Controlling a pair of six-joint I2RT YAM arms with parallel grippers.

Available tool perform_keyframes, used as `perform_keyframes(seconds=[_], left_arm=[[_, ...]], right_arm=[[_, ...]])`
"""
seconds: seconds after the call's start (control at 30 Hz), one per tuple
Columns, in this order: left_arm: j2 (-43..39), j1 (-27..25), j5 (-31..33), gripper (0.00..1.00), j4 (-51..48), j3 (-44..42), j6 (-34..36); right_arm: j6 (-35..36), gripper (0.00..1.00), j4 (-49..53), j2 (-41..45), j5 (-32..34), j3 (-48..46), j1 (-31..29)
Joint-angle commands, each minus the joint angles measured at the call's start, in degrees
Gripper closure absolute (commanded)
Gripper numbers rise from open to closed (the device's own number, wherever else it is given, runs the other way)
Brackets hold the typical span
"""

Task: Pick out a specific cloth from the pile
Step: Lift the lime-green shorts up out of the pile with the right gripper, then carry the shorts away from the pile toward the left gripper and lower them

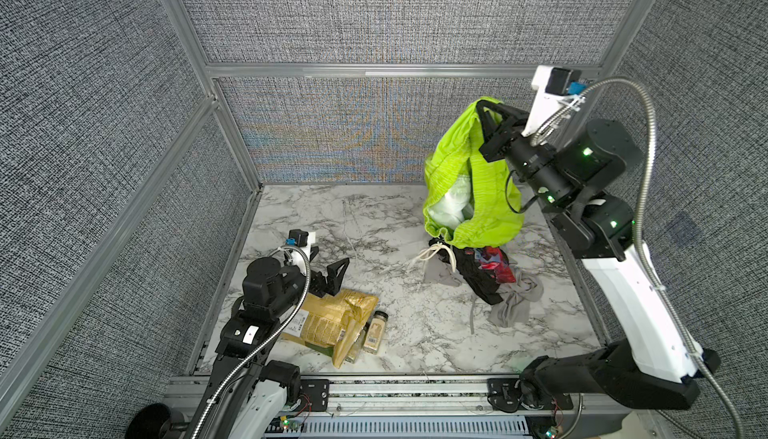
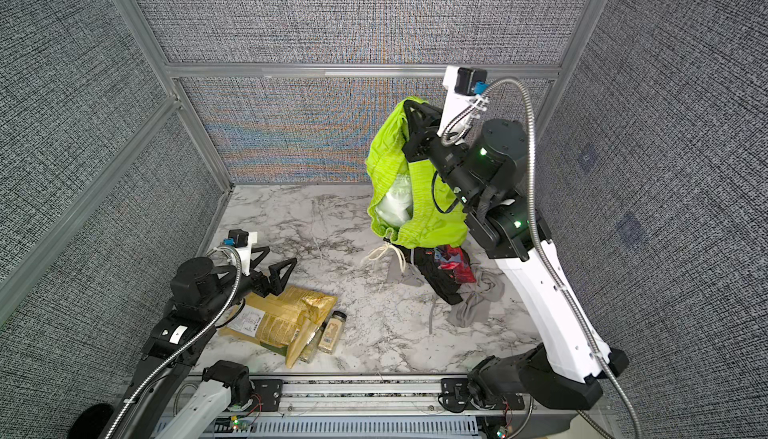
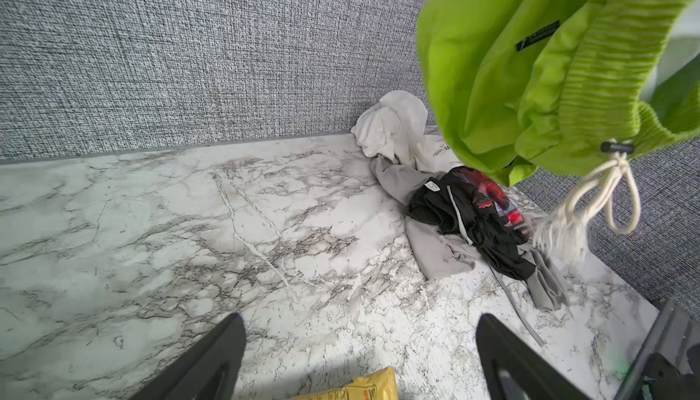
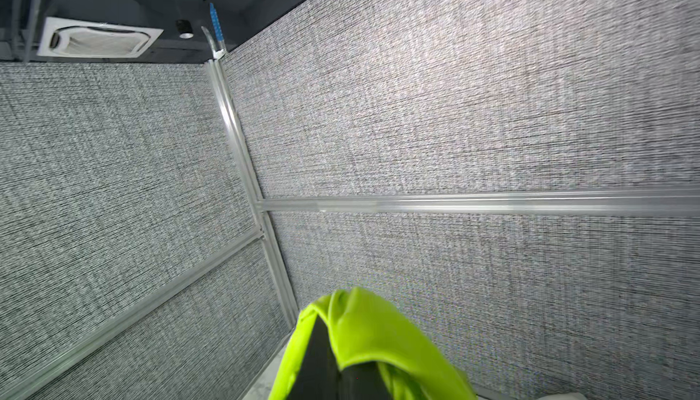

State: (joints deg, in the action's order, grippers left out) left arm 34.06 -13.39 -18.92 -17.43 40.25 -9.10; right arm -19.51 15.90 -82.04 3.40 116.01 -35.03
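One lime-green cloth hung from my right tool, which was clamped tight on its top edge, well above the bench. Its single cream drawstring dangled over the pile: three pieces, white, grey and black-with-red. The cloth's one black tag was too small to read. My left tool sat wide open, holding nothing, near two spice jars.

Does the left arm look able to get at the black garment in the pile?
Probably yes: the left gripper is open and only bare marble lies between it and the black garment, though the green cloth hangs just above.
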Motion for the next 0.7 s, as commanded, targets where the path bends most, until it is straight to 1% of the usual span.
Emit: perform_keyframes(seconds=[0.0, 0.1, 0.23, 0.3, 0.5, 0.67], left_arm=[[-0.01, 1.95, -1.65, 0.02, 2.14, 0.29, -1.15], [0.35, 4.24, -2.57, 0.02, 1.97, 0.53, -2.17], [0.39, 6.52, -4.09, 0.02, 2.05, 0.62, -2.37], [0.43, 7.13, -4.93, 0.02, 1.97, 0.8, -1.94], [-0.81, 7.32, -6.17, 0.01, 2.88, 0.19, -1.25], [-1.07, 7.3, -6.4, 0.01, 3.17, 0.03, -1.0]], right_arm=[[-4.29, 1.0, -2.84, -4.18, -8.52, 3.6, -0.13], [-7.35, 1.0, -4.6, -8.68, -12.6, 6.58, -0.76], [-8.53, 1.0, -8.06, -13.96, -14.04, 8.84, -1.79], [-7.86, 1.0, -8.56, -18.09, -14.16, 11.07, -2.36], [-6.68, 1.0, -7.38, -28.13, -15.03, 19.21, -3.84], [-6.82, 1.0, -6.51, -35.18, -19.31, 25.87, -3.92]])
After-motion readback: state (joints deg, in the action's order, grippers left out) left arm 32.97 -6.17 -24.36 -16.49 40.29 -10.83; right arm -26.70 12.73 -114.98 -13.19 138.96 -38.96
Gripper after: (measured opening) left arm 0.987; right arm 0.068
